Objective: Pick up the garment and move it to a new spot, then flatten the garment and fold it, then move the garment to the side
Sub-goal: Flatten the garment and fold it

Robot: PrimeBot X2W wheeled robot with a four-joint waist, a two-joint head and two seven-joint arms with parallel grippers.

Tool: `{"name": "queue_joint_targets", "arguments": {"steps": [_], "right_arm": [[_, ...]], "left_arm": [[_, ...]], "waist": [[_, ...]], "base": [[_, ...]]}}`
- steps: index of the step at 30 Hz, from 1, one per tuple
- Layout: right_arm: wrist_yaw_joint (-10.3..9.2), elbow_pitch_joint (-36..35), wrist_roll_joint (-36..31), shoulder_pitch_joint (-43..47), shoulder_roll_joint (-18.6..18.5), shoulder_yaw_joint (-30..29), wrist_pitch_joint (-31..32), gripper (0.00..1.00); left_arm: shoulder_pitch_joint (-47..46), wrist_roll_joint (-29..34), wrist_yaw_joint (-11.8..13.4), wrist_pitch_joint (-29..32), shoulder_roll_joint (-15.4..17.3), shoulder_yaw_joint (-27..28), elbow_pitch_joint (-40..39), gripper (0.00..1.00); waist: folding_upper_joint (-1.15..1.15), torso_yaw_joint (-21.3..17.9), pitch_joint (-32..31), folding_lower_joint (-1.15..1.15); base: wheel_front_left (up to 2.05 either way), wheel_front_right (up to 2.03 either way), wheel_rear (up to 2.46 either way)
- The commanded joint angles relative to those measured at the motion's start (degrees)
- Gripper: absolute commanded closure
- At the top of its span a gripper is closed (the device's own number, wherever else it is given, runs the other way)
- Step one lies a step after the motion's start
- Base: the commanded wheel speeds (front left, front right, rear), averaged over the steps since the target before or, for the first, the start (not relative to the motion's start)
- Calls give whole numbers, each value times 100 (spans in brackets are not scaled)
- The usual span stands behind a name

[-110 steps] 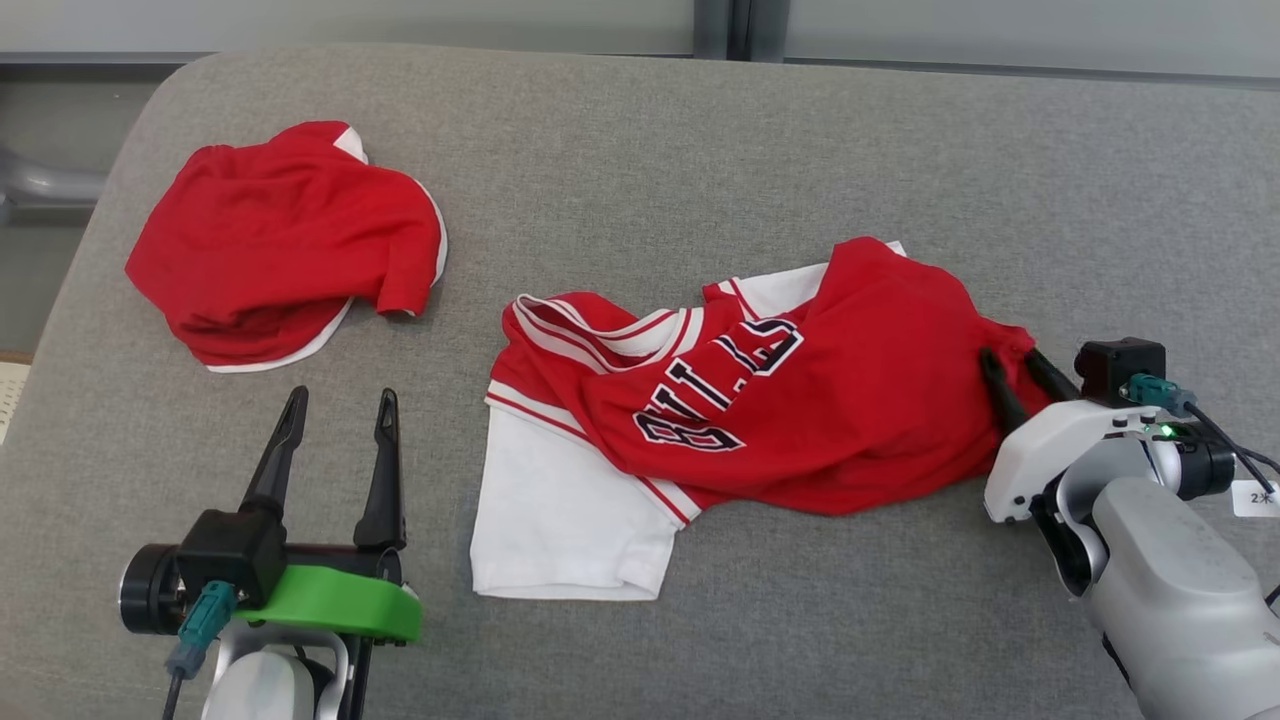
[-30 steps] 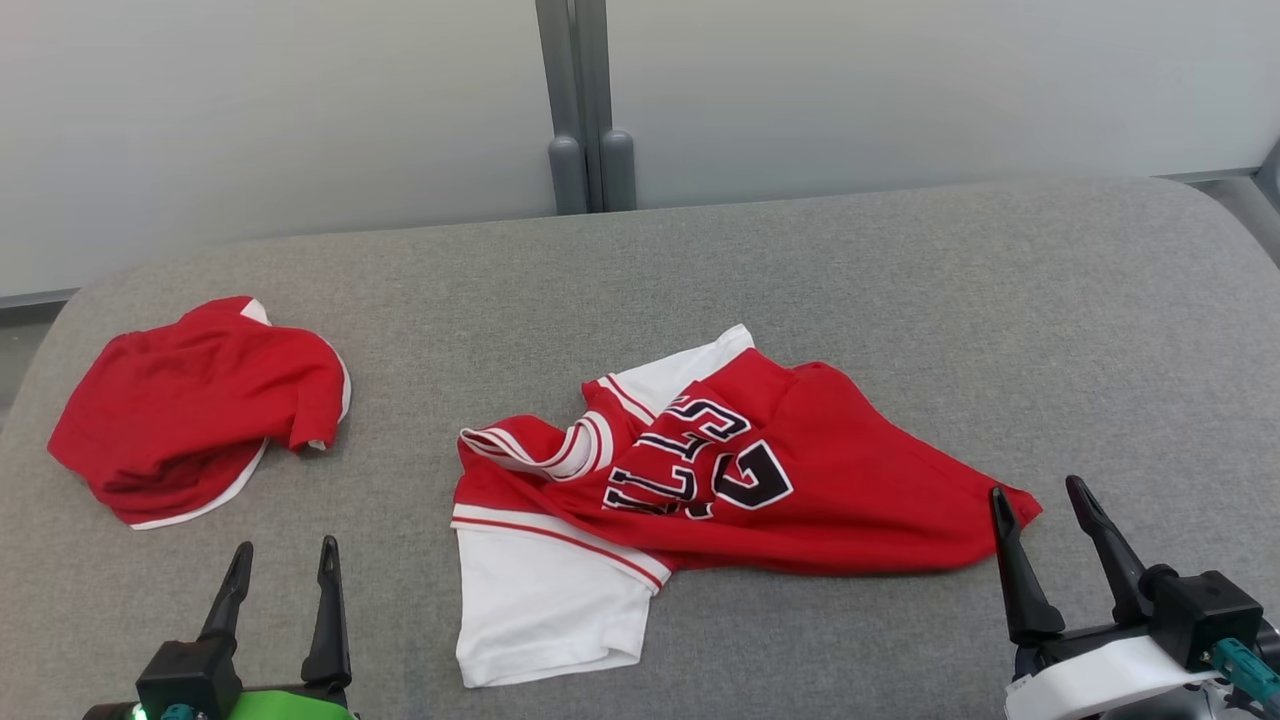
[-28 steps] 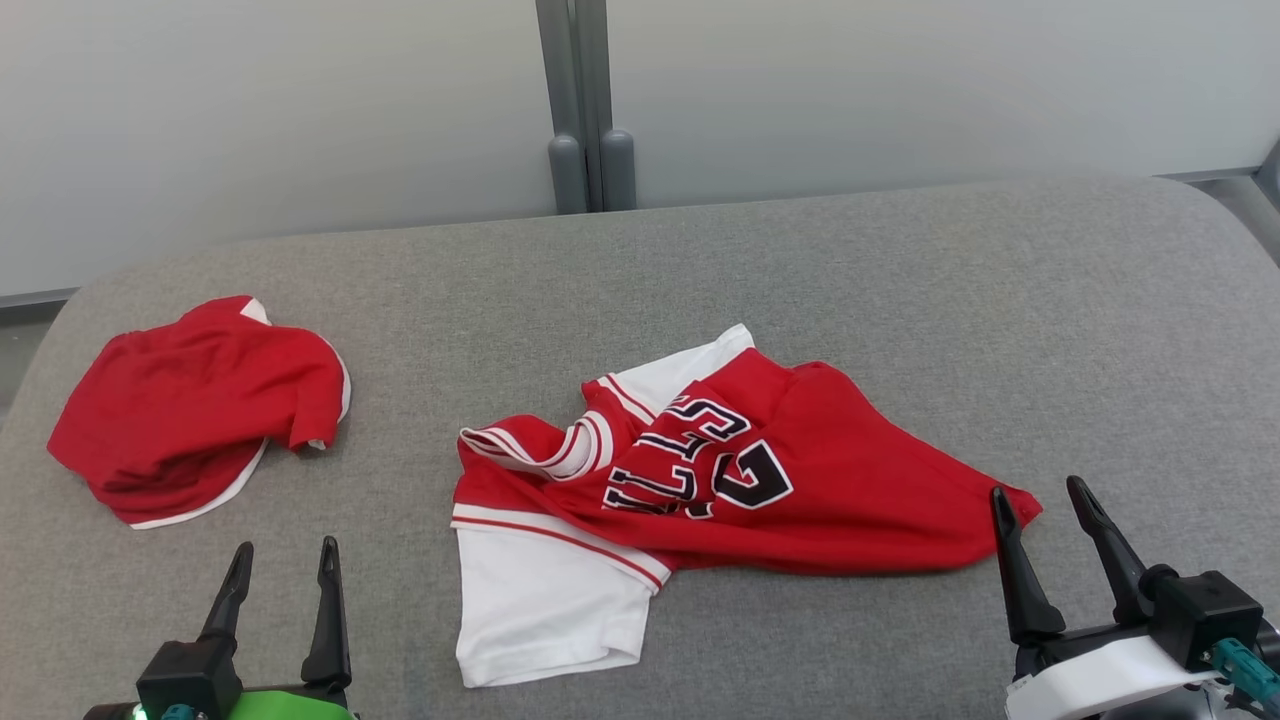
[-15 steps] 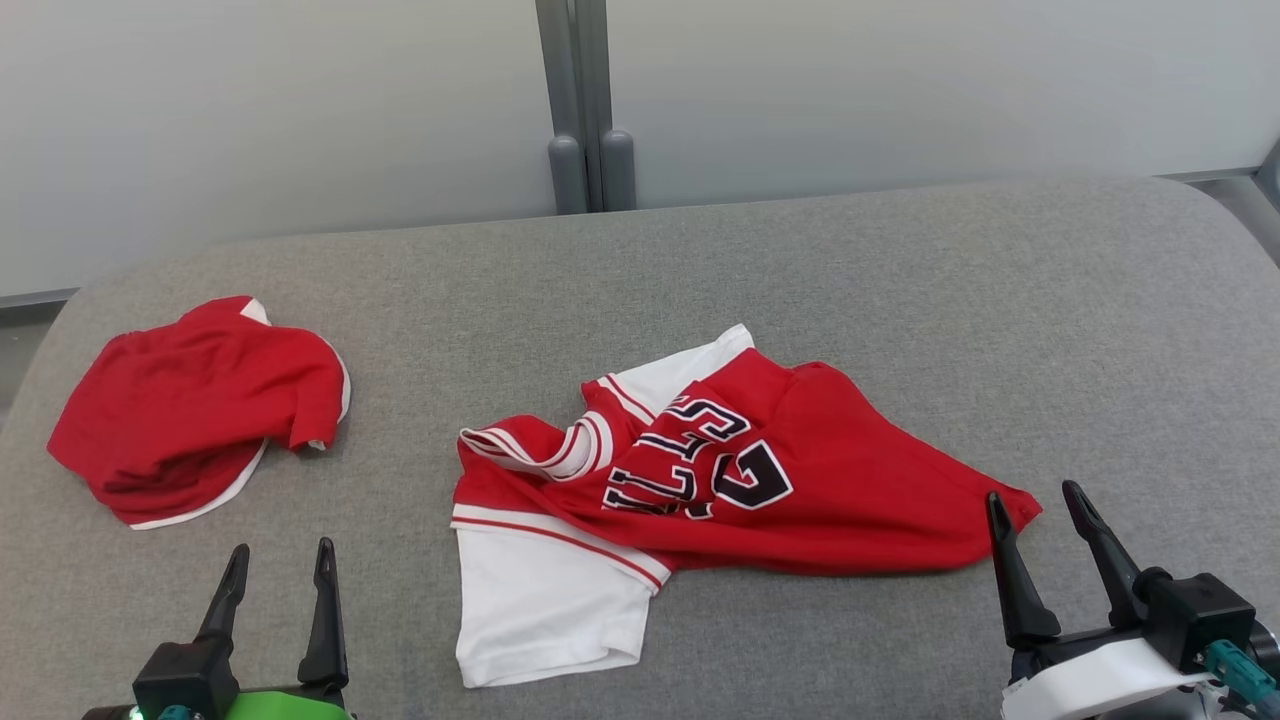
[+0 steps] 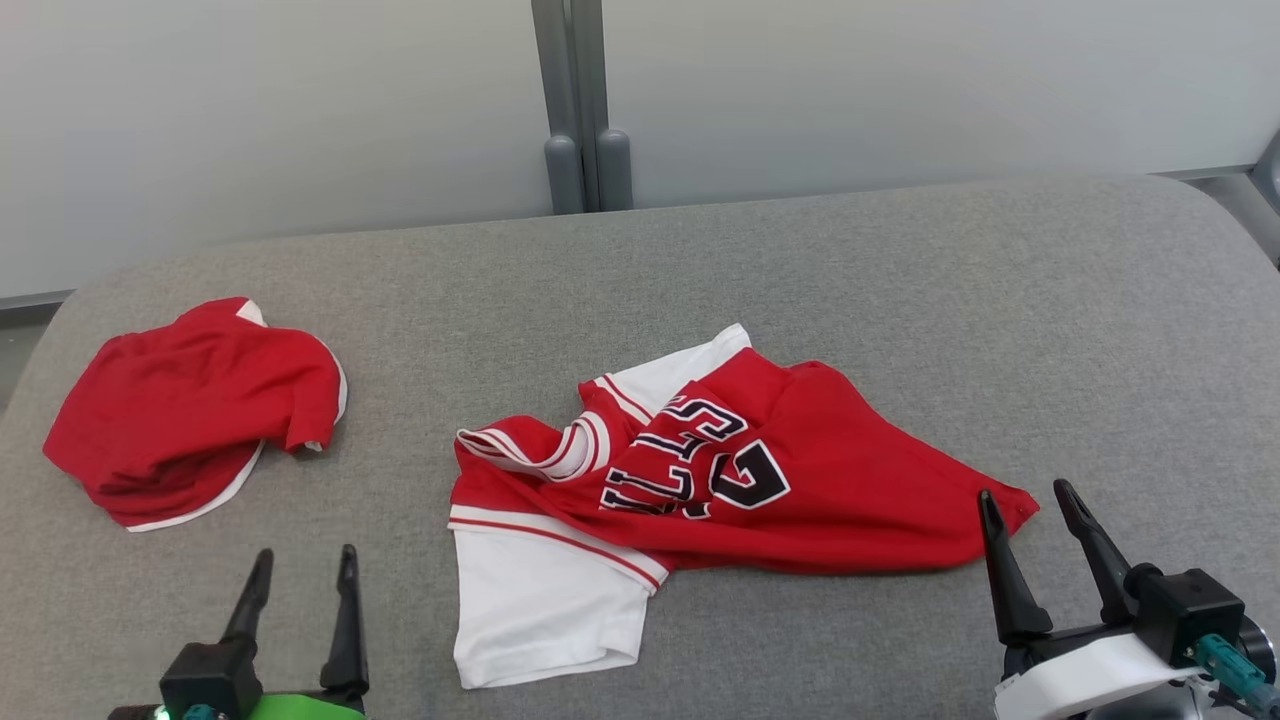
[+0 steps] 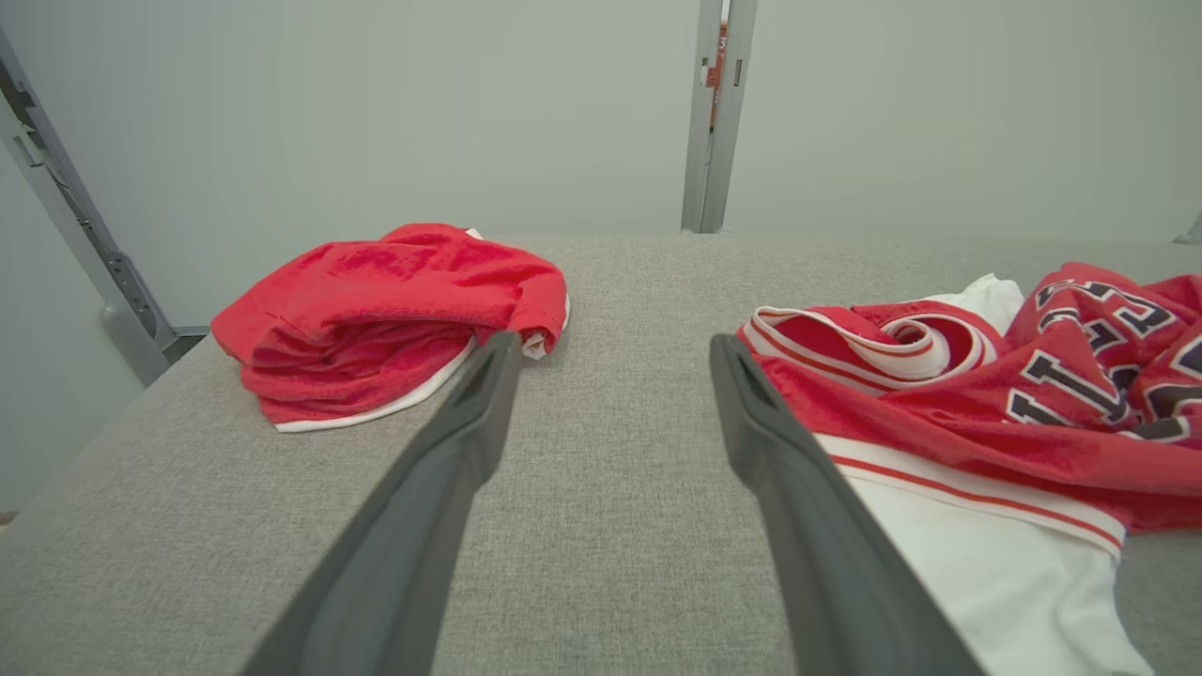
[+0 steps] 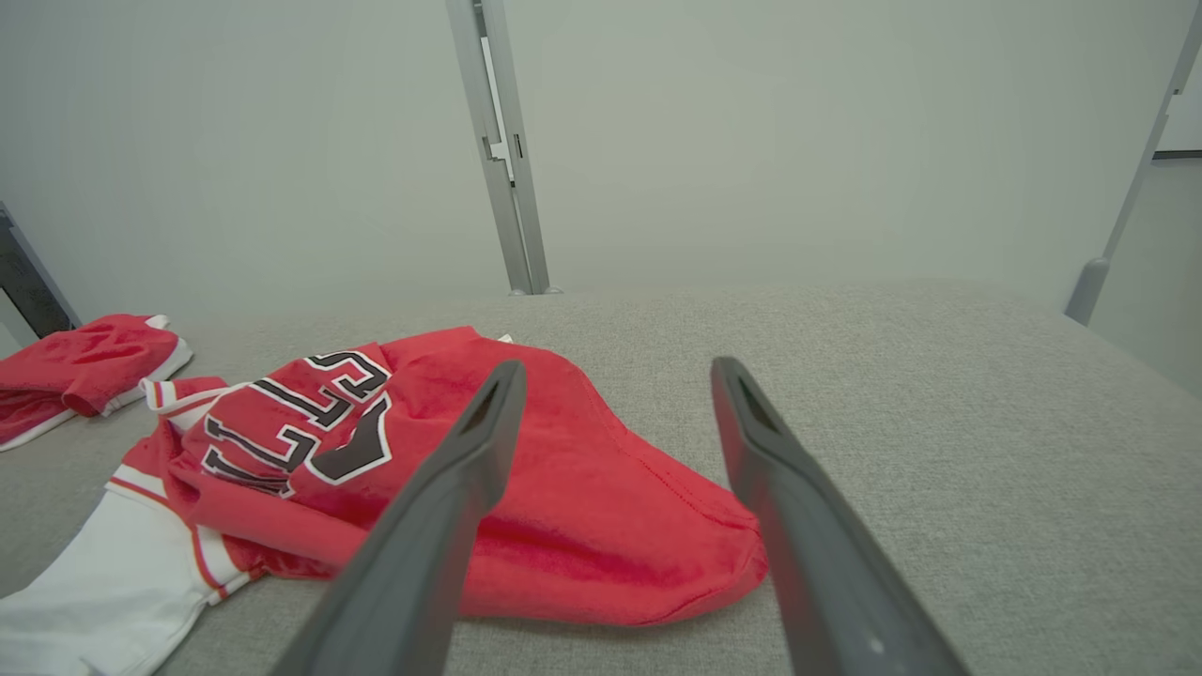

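Red bundle (image 5: 190, 410): crumpled cloth, red with a white edge, at the far left of the grey bench (image 5: 900, 270), well apart from the jersey

Left pincer (image 5: 305, 552): low at the left of the head view, released and empty, two dark fingers spread and pointing up; over bare bench, between the bundle and the jersey, touching neither

Post (image 5: 578, 100): grey, upright, behind the far edge of the bench, against the pale wall (image 5: 250, 120)

Jersey (image 5: 800, 480): near the middle of the bench, lying crumpled and not flat; red body with dark, white-edged letters and a number, folded over itself; striped trim curled at its left side, white panel spread toward the near edge, red corner tapering to the right

Right pincer (image 5: 1025, 490): low at the right, released, gripping nothing, fingers spread; tips just beside the red corner of the jersey, not touching the cloth
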Motion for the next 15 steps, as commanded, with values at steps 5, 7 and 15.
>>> {"name": "queue_joint_targets", "arguments": {"steps": [5, 7, 15], "right_arm": [[-8, 195, -38, -183, -40, -42, -17, 0], [-8, 339, -41, -263, -48, -47, -17, 0], [-8, 1157, -35, -787, -167, -101, -14, 0]], "left_arm": [[-30, -118, -12, -4, 13, -395, 222, 0], [-44, -155, -12, -4, 8, -631, 370, 0], [-298, -365, -12, -4, 52, -1377, 990, 0]], "waist": [[0, -1, 28, 0], [0, -4, 47, 0], [0, -47, 277, 0]], "base": [[0, 0, 0], [0, 0, 0], [0, 0, 0]]}}
